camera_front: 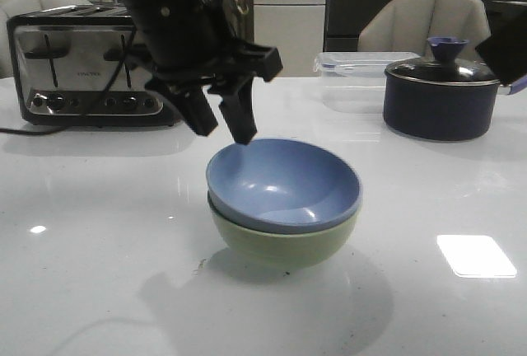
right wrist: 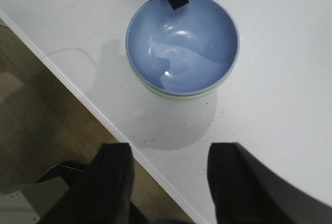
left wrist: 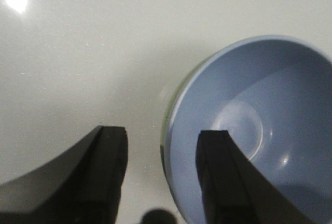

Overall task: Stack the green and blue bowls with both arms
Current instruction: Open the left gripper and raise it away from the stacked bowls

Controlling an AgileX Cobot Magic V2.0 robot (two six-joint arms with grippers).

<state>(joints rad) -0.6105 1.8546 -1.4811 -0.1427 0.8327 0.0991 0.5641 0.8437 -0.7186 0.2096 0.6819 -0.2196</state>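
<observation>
Green bowl (camera_front: pixel 284 245): interior hidden under nested blue bowl (camera_front: pixel 282 185). Right gripper (right wrist: pixel 166 182): fingertips cut off by the frame edge.

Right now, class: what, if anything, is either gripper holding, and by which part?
Nothing. Left gripper hangs open above the blue bowl; right gripper is open, empty.

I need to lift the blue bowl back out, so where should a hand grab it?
Pinch the blue bowl by its rim from above. It sits nested in the green bowl, so only the rim and inside are exposed. The right side looks free; the left hand hovers open over the far-left rim.
</observation>
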